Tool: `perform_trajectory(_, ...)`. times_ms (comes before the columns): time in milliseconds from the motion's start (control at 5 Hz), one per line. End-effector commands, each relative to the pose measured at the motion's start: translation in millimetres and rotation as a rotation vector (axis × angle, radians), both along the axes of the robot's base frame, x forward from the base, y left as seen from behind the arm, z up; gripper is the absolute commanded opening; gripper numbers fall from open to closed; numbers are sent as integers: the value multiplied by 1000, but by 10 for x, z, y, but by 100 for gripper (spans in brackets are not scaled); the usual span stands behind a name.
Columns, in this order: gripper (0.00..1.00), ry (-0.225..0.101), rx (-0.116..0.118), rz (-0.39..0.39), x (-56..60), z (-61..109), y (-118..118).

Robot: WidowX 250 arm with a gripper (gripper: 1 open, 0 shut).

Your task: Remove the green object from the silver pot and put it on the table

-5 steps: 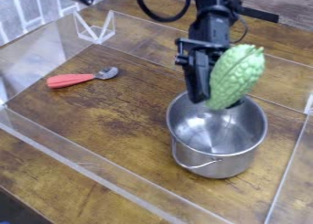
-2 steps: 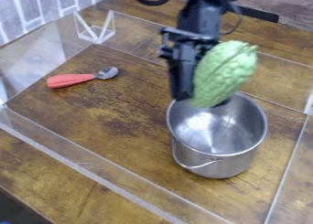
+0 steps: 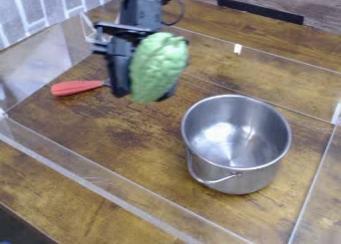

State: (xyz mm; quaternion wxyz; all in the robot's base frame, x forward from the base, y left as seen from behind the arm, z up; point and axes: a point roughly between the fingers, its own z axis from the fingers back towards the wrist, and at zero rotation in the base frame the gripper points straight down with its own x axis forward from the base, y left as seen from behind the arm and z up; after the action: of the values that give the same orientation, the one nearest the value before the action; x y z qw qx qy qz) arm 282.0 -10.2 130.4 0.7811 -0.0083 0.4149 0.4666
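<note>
Nearest the cam we're seeing the clear plastic wall (image 3: 80, 173) along the table (image 3: 107, 138) edge, then bare wood planks behind it. The silver pot (image 3: 237, 143) is sitting upright on the right, looking empty inside as far as we can tell. Further back and left of the pot, the gripper (image 3: 134, 64) is hanging w/ its jaws clamped on the green object (image 3: 158, 66), fingers gripping it from the left/back side so the gourd is mostly covering them. The green object is up in the air, clear of the pot rim and well apart from it, no contact w/ the wood. Its long axis is running roughly vertical, slightly tilted, lower tip pointing down at the open planks between the pot and the red-handled utensil (image 3: 78, 87). That's the relation we're caring about: the drop zone is lying directly below the gourd tip, the pot is off to the right, the utensil is near on the left, partly hidden behind the arm. We're judging the extraction as done and the placing as what's left; going straight down looks clear, but drifting left risks landing on the utensil. Standing on a tapered end it probably won't stay upright, so we're expecting it to tip and roll on release.
</note>
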Motion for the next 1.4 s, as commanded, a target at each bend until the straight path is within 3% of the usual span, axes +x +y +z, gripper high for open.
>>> perform_trajectory(0, 0, -89, 7, 21, -10, 61, 281)
perform_trajectory(400, 0, -107, 24, 71, 16, -111, 679)
perform_trajectory(800, 0, -114, 35, 77, 103, -284, 841)
perform_trajectory(1200, 0, -109, 40, 92, 98, -430, 1053)
